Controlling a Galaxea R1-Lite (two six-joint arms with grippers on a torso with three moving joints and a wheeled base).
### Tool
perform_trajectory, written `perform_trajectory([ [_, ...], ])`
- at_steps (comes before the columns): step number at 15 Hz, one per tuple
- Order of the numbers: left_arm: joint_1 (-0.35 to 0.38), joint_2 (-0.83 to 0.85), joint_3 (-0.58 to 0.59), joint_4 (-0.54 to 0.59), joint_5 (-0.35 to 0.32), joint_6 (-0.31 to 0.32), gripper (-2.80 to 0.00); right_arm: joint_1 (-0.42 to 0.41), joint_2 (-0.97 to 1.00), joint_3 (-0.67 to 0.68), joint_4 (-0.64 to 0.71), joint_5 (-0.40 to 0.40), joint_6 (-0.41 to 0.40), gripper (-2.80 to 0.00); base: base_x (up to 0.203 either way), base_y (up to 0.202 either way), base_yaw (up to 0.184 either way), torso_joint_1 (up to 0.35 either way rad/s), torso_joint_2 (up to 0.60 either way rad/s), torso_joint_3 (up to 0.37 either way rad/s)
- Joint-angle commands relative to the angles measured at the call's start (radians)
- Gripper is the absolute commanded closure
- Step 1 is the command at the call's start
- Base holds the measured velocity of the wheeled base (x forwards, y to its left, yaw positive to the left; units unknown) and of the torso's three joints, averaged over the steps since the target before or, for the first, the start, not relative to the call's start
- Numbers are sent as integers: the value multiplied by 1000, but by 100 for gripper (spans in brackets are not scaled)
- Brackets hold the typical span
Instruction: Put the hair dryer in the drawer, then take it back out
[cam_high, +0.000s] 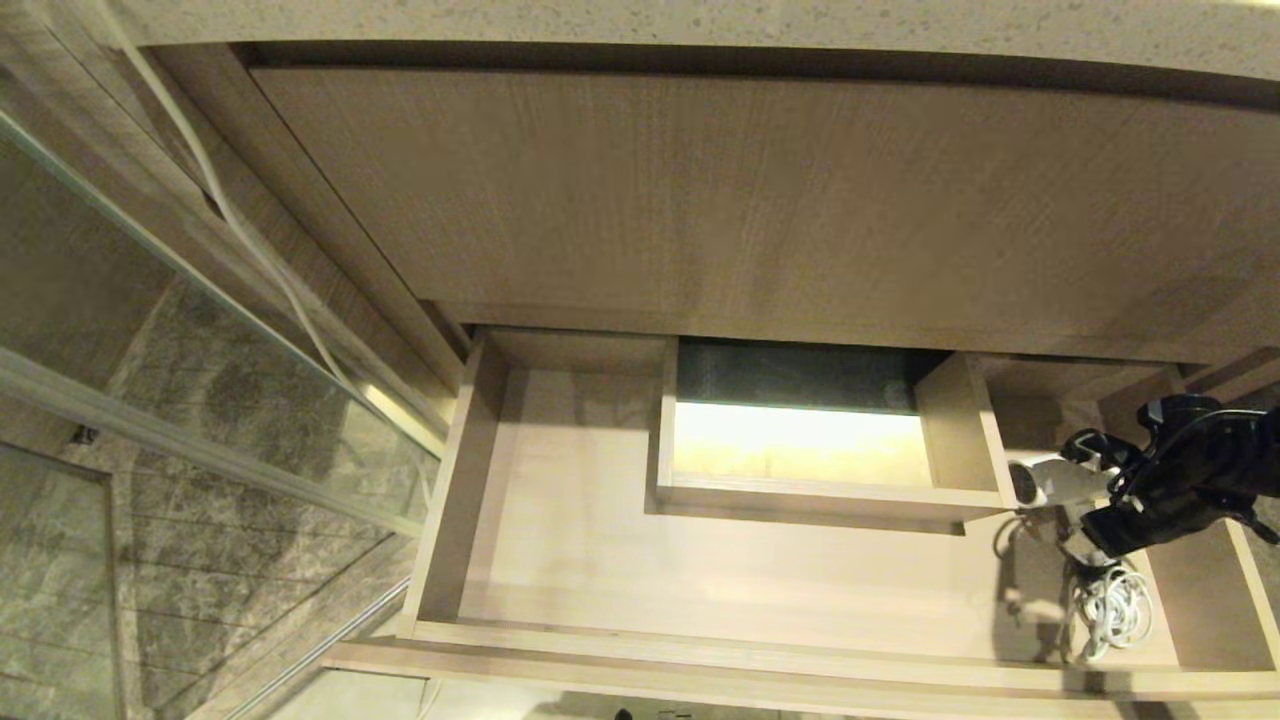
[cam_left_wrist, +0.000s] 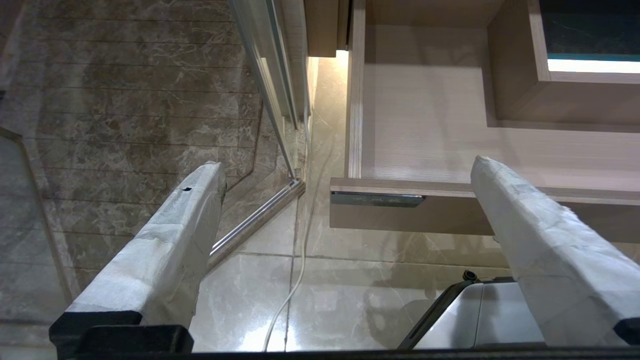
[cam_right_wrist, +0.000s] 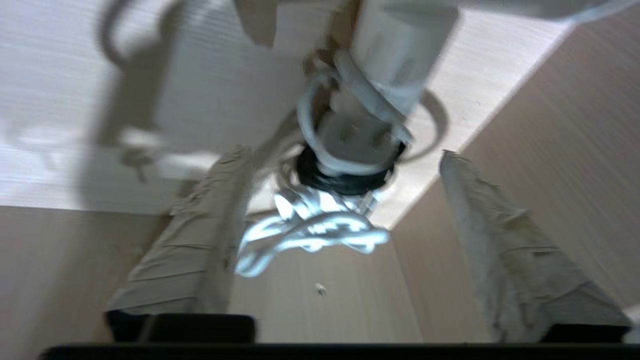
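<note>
The hair dryer (cam_high: 1052, 487) is inside the drawer (cam_high: 560, 520), at its right-hand end as the head view shows it, just right of the boxed cut-out (cam_high: 800, 440). Its white barrel points its round end toward the cut-out's corner, and the bundled cord (cam_high: 1110, 605) lies on the drawer floor below it, toward the drawer front. In the right wrist view the dryer's handle end and the cord loops sit between the two padded fingers (cam_right_wrist: 200, 250); whether either finger touches the dryer cannot be told.

The right gripper (cam_high: 1090, 500) is over that same end of the drawer, its black body reaching in from the right edge of the head view. Its jaws stand apart, with the dryer in the gap and not clamped.

The drawer is pulled out beneath the tall wood-grain panel (cam_high: 760, 200); the rest of its pale floor is bare.

The left gripper (cam_left_wrist: 345, 175) hangs outside the drawer, above the marble floor (cam_left_wrist: 350, 280) near the drawer's front left corner, jaws wide apart and holding nothing. A glass partition (cam_high: 200, 330) stands to the left.
</note>
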Motion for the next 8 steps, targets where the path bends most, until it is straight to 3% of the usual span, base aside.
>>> perform_trajectory([
  [1,0,0,0,0,0,0,-280,-5,21,-18,-1,1,-7,-280,0,0,0,0,0,0],
  [8,0,0,0,0,0,0,-280,-3,62,-41,-3,55,-9,-280,0,0,0,0,0,0],
])
